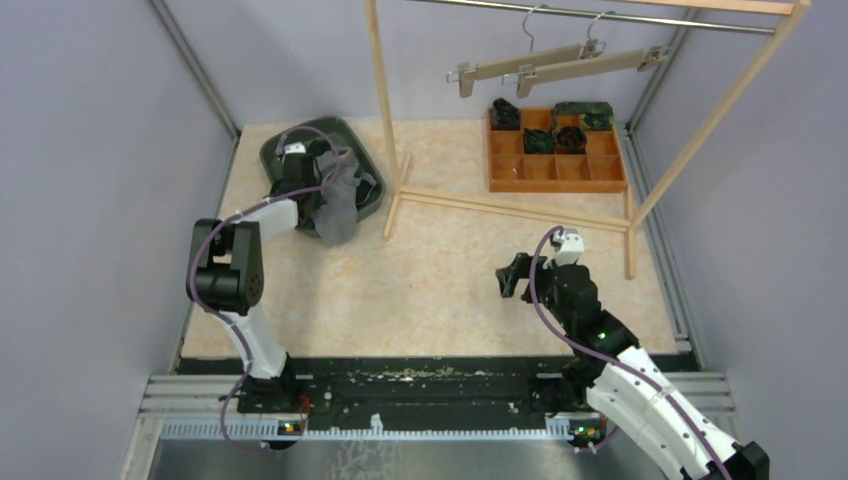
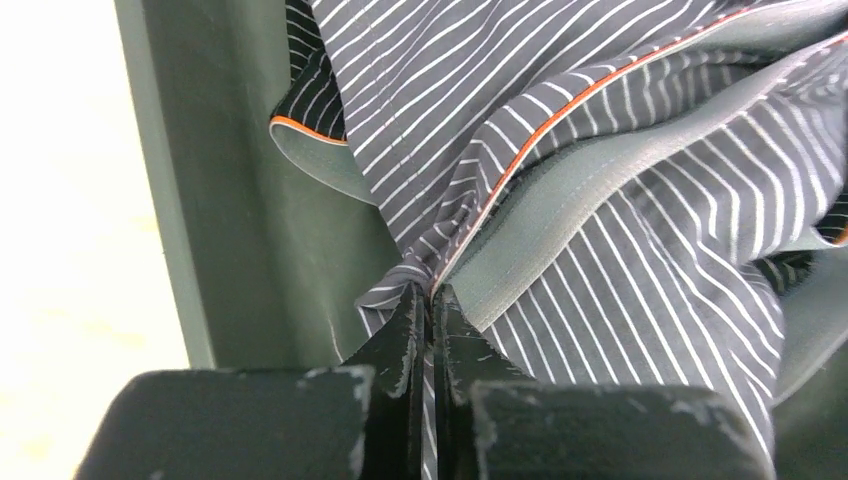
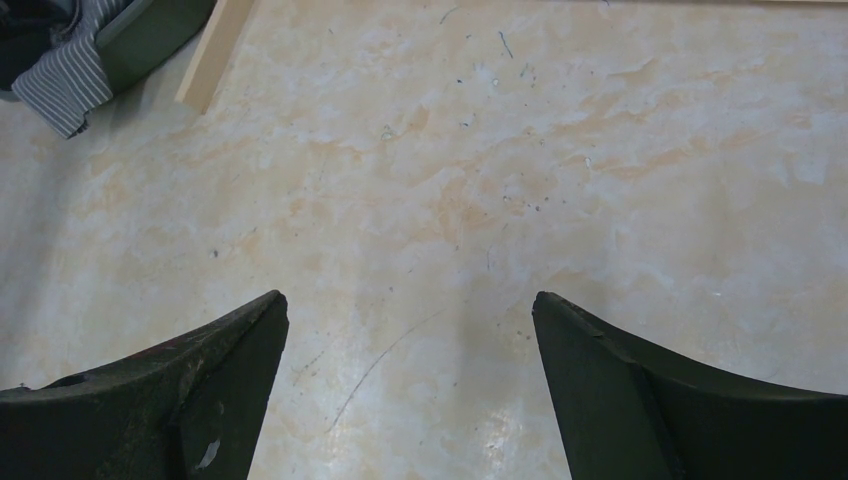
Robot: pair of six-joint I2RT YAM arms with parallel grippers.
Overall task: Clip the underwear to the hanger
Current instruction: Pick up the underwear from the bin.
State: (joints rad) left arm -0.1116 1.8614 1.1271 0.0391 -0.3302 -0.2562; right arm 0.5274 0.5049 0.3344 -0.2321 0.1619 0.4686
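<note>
One grey striped fabric underwear [image 2: 620,130] pinched by black left gripper [image 2: 432,300], over dark green plastic tray [image 2: 250,250] far left, black right gripper [image 3: 410,300] spread above beige table [image 3: 500,150], wooden clip hangers [image 1: 580,66] far right

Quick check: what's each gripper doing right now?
Left gripper: closed on the striped underwear.
Right gripper: open, holding nothing.

1. top external view: no text, label, brand, number or sign can be read.
2. left wrist view: nothing legible.
3. right wrist view: nothing legible.
</note>
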